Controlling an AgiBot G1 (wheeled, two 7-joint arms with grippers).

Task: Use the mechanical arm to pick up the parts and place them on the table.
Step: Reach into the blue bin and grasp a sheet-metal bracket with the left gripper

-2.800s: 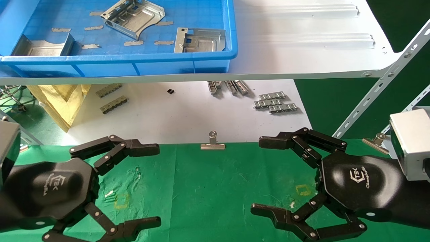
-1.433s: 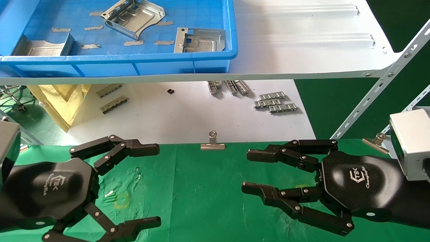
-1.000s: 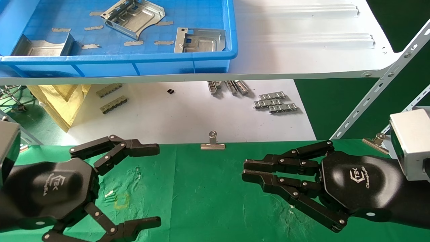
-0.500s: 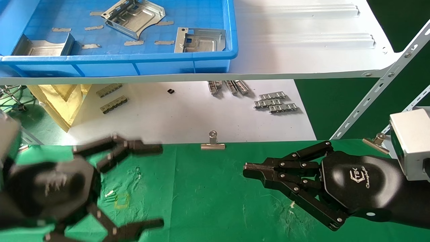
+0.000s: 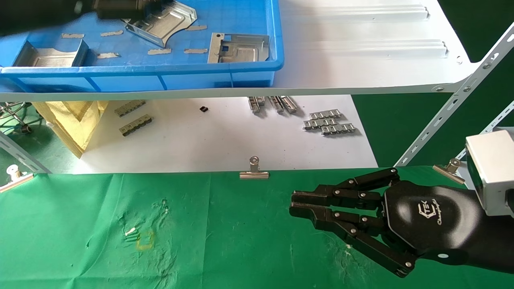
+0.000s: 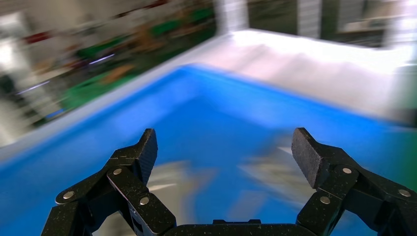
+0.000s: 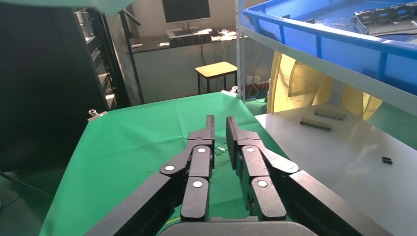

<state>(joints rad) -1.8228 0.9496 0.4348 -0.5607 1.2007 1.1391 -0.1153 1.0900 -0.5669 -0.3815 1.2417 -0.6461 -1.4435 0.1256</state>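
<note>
Jaws: the left gripper [image 6: 223, 160] stands wide apart with nothing between its fingers, while the right gripper [image 5: 292, 203] has its fingers drawn together, nearly touching, and holds nothing. We count two grippers, three parts, one tray, three binder clips and one yellow square. The left gripper is over the blue tray [image 5: 172, 72] on the white shelf [image 5: 361, 60]; the right gripper is high over the green table [image 5: 225, 233], near its right side. All three parts lie in the tray: one [image 5: 162, 22] toward the back, one [image 5: 237, 48] at the front right corner, one [image 5: 50, 54] at the front left. Each is shiny silver sheet metal with bent-up edges and an embossed rectangle. The clips [image 5: 253, 171] [image 5: 449, 167] [image 5: 15, 176] sit along the cloth's far edge; the yellow square [image 5: 145, 241] is marked left of centre. In the head view we see the left arm only as a dark blur at the top left corner; its wrist view shows the spread fingers above blurred blue. The right wrist view shows the paired fingertips [image 7: 209, 129] over the cloth
</note>
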